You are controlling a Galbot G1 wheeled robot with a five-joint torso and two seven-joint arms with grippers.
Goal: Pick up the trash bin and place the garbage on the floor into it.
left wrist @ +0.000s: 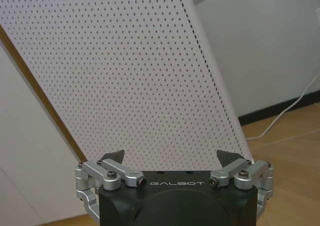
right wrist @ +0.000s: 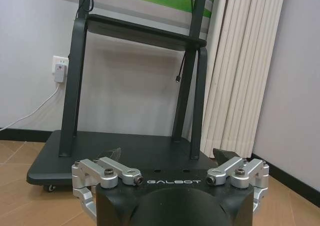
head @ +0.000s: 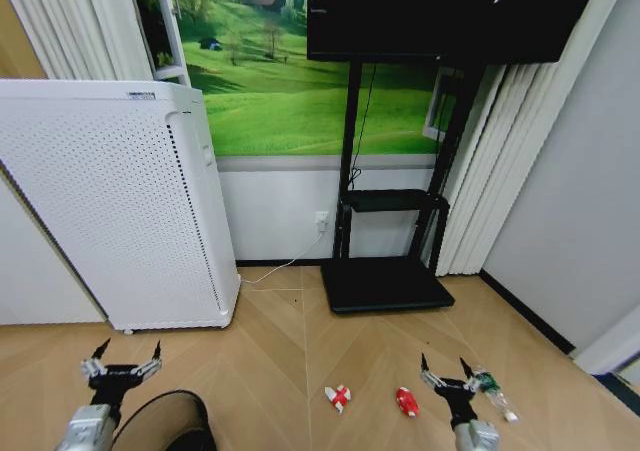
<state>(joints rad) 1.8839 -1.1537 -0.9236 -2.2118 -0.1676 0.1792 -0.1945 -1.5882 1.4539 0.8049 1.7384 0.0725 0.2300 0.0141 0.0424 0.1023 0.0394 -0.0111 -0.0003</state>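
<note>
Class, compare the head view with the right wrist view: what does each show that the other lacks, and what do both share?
Head view alone: the trash bin by the open left gripper, the red-and-white wrapper, red packet, bottle and white perforated appliance.

Right wrist view alone: the stand's caster.

Both: the open right gripper, black TV stand, wall socket and curtain.
</note>
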